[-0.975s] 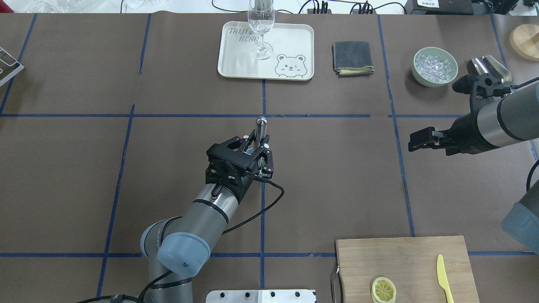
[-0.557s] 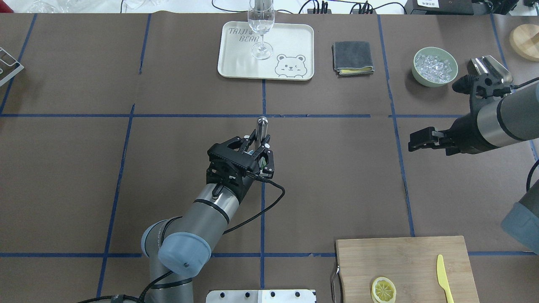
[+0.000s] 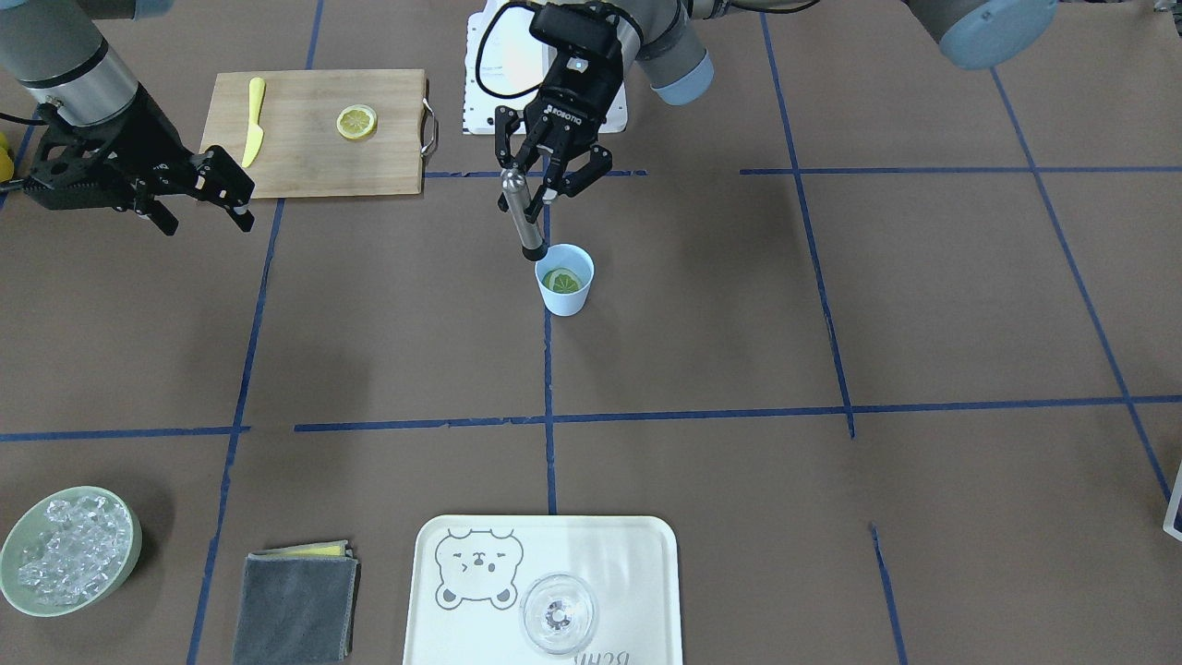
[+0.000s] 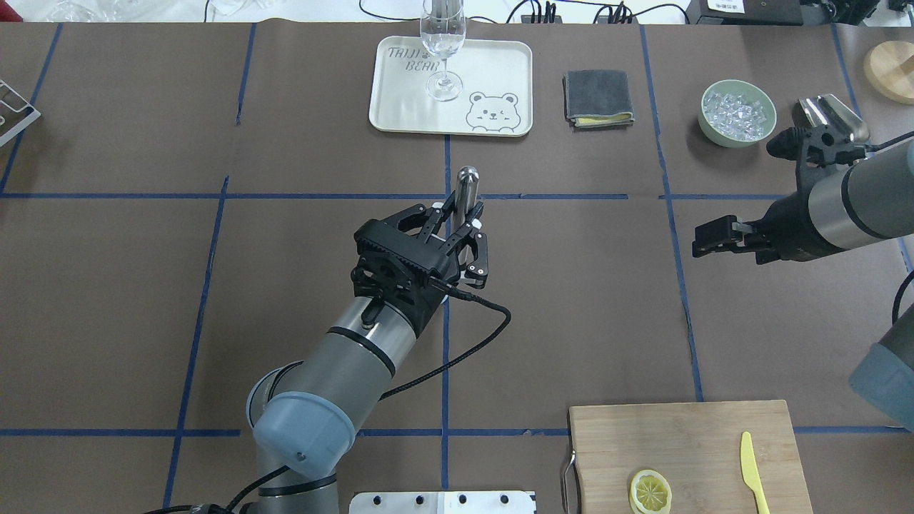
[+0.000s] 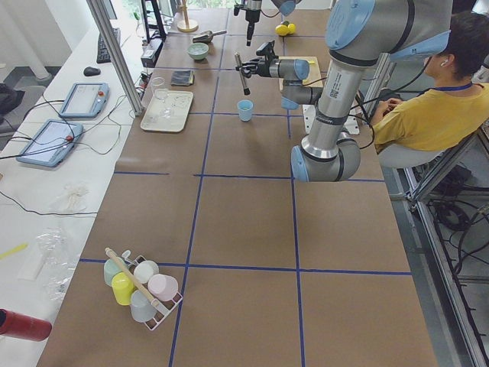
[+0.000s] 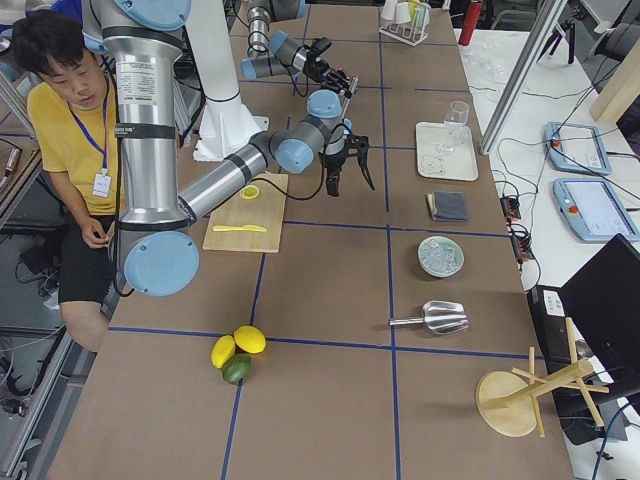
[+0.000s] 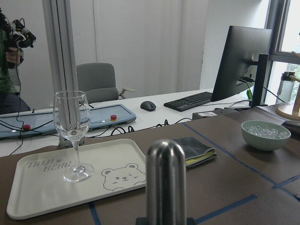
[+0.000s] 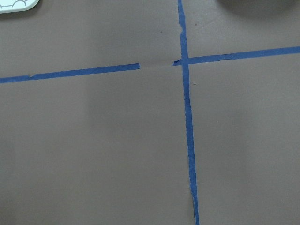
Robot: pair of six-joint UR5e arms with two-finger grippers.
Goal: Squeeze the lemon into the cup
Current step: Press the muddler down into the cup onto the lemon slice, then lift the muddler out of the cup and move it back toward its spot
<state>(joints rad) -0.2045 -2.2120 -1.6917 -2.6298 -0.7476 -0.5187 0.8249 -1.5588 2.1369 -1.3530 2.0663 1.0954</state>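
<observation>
- Rising off the small light-blue handleless cup (image 3: pixel 565 294), the left gripper (image 4: pixel 463 230) now sits higher and closer to the far edge than a second ago. The rounded top of the steel muddler rod (image 3: pixel 523 217) has gone from just short of the blue tape line to across it.
- Left gripper: jaws clamped on the rod, which is held upright. In the left side view the rod's lower end hangs above the cup with a clear gap.
- Right gripper (image 4: pixel 700 239): unmoved near the right end. Its jaws look apart and hold nothing.
- The chunky green lemon piece (image 3: pixel 562 280) lies inside the cup, cut face up. The cup stands mid-worktop, slightly toward the robot's edge.
- Judgement: a press stroke is over and the tool is withdrawing. Either another push follows or the squeeze is finished. Juice cannot be seen.
- Counts:
- 1 cup in play, 1 lemon piece and 1 rod.
- 1 bamboo cutting board (image 4: pixel 643 435) at the robot's edge toward the right end. It carries 1 thin lemon slice (image 4: pixel 650 492) and 1 yellow plastic knife (image 4: pixel 750 464).
- 1 cream bear-print tray (image 4: pixel 400 100) at the far edge, with 1 clear stemmed glass (image 4: pixel 443 43) on it.
- 1 folded grey cloth (image 4: pixel 598 93).
- 1 pale green bowl of ice (image 4: pixel 703 114).
- 1 steel scoop (image 4: pixel 832 114).
- At the right end near the robot's edge: 2 whole yellow lemons (image 6: pixel 238 345) and 1 green lime (image 6: pixel 236 370).
- 1 wire rack (image 5: pixel 153 317) at the left end, holding 5 pastel cups.
</observation>
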